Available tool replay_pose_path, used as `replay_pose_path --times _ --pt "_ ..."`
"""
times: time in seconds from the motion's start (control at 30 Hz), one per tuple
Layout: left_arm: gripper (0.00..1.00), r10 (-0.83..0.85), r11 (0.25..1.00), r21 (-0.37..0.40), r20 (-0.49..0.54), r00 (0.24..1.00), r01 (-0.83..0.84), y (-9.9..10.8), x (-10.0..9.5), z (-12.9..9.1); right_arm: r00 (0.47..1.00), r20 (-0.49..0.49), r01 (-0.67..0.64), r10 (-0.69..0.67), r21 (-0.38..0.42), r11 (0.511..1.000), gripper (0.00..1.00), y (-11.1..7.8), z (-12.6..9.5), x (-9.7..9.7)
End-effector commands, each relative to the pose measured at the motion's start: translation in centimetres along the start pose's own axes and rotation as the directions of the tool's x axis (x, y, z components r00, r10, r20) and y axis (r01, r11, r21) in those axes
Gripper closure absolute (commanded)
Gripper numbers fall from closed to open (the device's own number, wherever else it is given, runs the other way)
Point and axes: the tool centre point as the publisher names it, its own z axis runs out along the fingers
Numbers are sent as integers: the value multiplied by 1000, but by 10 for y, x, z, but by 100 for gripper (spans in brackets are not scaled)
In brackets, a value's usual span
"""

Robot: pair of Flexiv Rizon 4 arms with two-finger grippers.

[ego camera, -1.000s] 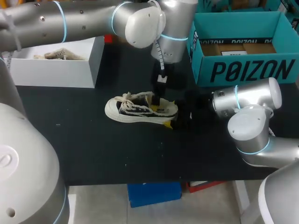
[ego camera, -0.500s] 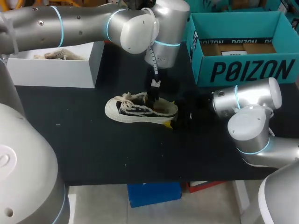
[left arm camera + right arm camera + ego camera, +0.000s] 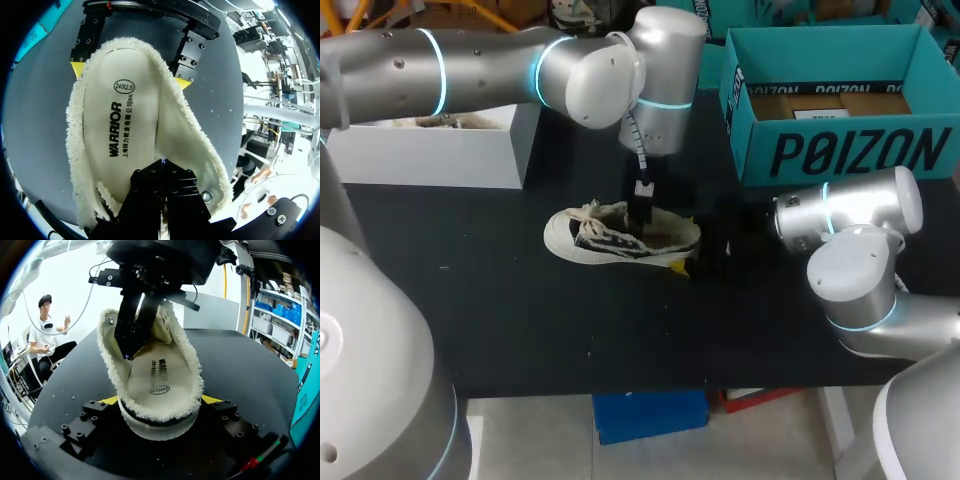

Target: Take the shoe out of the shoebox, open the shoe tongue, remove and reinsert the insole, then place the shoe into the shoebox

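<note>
While right tool (image 3: 160,401) clamps heel of one shoe (image 3: 610,238), left tool (image 3: 161,170) clenched inside.

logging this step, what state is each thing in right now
shoe: upright on its sole, heel clamped, mouth open
insole: flat inside the shoe
left gripper: shut, tips down in the shoe
right gripper: shut on the shoe heel
teal shoebox: open, no shoe in it
white box: open
</note>
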Motion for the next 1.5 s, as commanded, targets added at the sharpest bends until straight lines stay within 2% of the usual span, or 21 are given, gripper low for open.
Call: replay_pose_path --times 0.03,0.33,0.83,0.87,0.93,0.97,1.0,1.03,1.27,1.5 --pt "100 -35 999 16 73 997 34 1 9 20 1000 3 -4 4 3 1000 100 -3 7 -2" --pt "100 -118 993 48 156 981 111 5 -1 21 1000 3 -4 4 3 1000 100 -3 7 -2" --pt "100 -157 987 62 239 958 146 -2 -28 50 1000 3 -4 4 3 1000 100 -3 7 -2" --pt "99 -151 988 63 240 959 140 -3 -30 53 1000 3 -4 4 3 1000 100 -3 7 -2" --pt "71 -131 991 63 243 961 119 -4 -34 58 1000 3 -4 4 3 1000 100 -3 7 -2" --pt "70 -122 992 62 249 961 110 -5 -35 60 1000 3 -4 4 3 1000 100 -3 7 -2" --pt "76 -120 992 61 249 961 108 -6 -36 63 1000 3 -4 4 3 1000 100 -3 7 -2" --pt "77 -116 993 60 249 962 105 -7 -38 64 1000 3 -4 4 3 1000 100 -3 7 -2" --pt "78 -104 994 54 248 963 93 -9 -46 76 1000 3 -4 4 3 1000 100 -3 7 -2" --pt "79 -93 995 0 319 943 98 -11 -52 95 1000 3 -4 4 3 1000 100 -3 7 -2"
